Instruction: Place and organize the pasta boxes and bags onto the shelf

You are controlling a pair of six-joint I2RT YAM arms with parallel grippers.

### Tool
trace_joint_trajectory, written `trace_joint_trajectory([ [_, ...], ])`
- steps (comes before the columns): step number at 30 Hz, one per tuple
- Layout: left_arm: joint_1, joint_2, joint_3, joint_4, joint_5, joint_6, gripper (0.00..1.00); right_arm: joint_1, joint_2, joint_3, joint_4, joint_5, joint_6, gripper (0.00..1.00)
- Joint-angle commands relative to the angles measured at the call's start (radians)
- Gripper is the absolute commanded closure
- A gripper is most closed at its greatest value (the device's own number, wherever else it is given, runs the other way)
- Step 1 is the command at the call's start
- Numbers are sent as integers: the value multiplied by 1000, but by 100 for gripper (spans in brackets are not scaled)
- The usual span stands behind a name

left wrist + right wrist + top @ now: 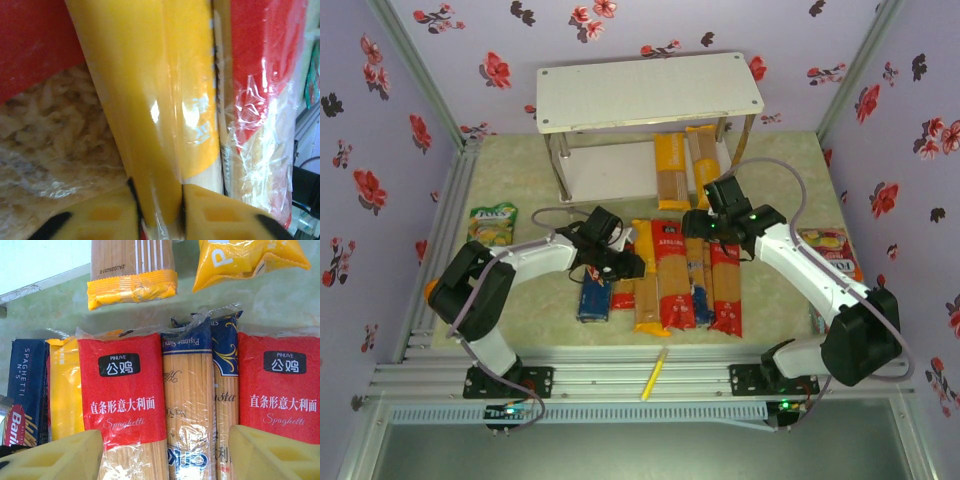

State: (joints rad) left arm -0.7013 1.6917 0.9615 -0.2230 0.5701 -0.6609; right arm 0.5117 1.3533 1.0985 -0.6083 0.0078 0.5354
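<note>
Pasta packs lie in a row on the table: a dark-blue box (pixel 593 298), a yellow bag (pixel 648 285), a red bag (pixel 672 280), blue-ended bags (pixel 698 290) and another red bag (pixel 725 290). Two orange-ended bags (pixel 672 170) lie at the lower tier of the white shelf (pixel 650 90). My left gripper (pixel 157 200) is shut on a fold of the yellow bag (pixel 145 85), beside a wider red bag (pixel 35 45) of short pasta. My right gripper (pixel 165 455) hangs open above a red bag (pixel 122 390) and a blue-ended bag (pixel 187 390), touching neither.
A green-yellow sweets packet (pixel 493 222) lies at the left and another colourful packet (pixel 830 248) at the right, under the right arm. A thin yellow pen (pixel 655 373) rests on the near rail. Flowered walls close in both sides.
</note>
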Motion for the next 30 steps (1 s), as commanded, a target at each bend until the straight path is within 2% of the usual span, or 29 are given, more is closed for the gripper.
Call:
trace_joint_trajectory([
  [1, -12, 28, -20, 52, 62, -14, 93, 8, -10, -3, -15, 23, 18, 32],
  [2, -12, 27, -21, 54, 65, -17, 100, 8, -11, -5, -16, 23, 21, 32],
  [9, -7, -19, -24, 57, 68, -34, 100, 8, -17, -13, -15, 27, 24, 32],
  [15, 49, -115, -3, 54, 65, -78, 100, 8, -17, -13, -11, 30, 24, 32],
  [23, 108, -190, 156, -103, 53, -7, 100, 9, -4, -12, 5, 26, 26, 32],
  [30, 189, -130, 291, -119, 59, 73, 100, 16, 23, -1, 11, 14, 24, 32],
])
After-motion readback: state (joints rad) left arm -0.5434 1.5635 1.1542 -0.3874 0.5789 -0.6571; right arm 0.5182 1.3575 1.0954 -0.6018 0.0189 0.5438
